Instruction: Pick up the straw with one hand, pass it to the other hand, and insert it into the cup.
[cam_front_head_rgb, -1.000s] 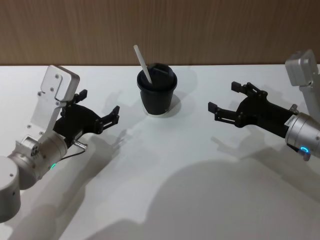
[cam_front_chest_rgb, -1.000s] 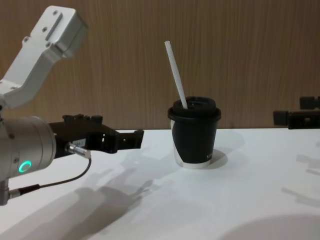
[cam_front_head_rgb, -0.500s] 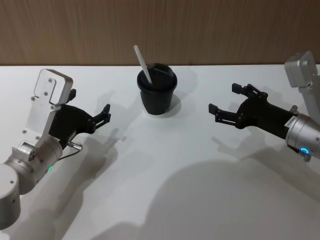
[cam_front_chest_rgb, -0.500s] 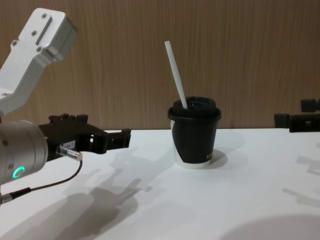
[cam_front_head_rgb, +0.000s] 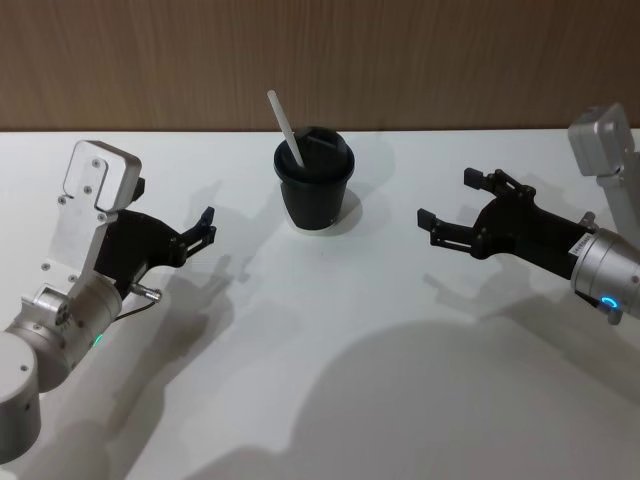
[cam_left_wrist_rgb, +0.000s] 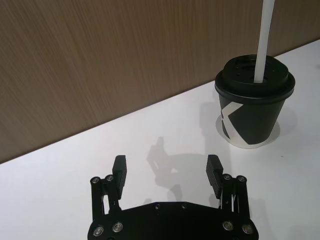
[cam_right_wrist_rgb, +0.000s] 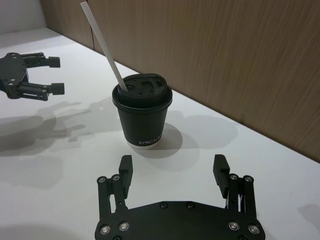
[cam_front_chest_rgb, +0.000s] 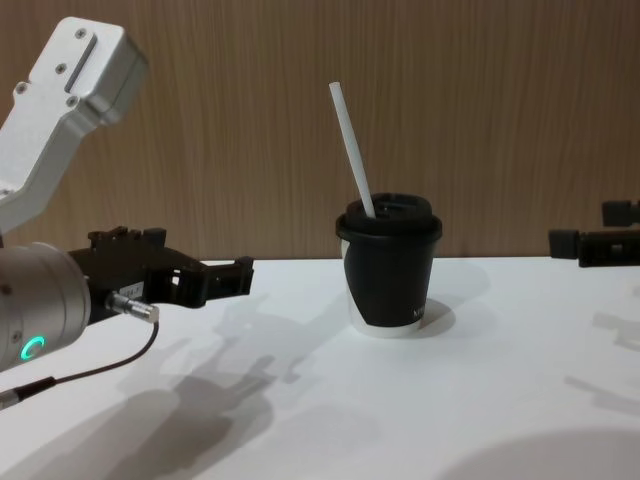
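The straw (cam_front_head_rgb: 285, 128) stands tilted through the lid of the cup (cam_front_head_rgb: 314, 189), which sits at the upper centre of the head view, near the far edge of the tabletop (cam_front_head_rgb: 330, 330). So the insertion looks finished and nothing seems left to do. The left gripper (cam_front_head_rgb: 200, 232) at middle left and the right gripper (cam_front_head_rgb: 447, 205) at middle right both hold nothing, fingers spread wide. Both are well apart from the cup, with bare tabletop between for moving.

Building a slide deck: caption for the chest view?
Straw stands tilted in the lidded black cup; open left gripper hovers beside it.
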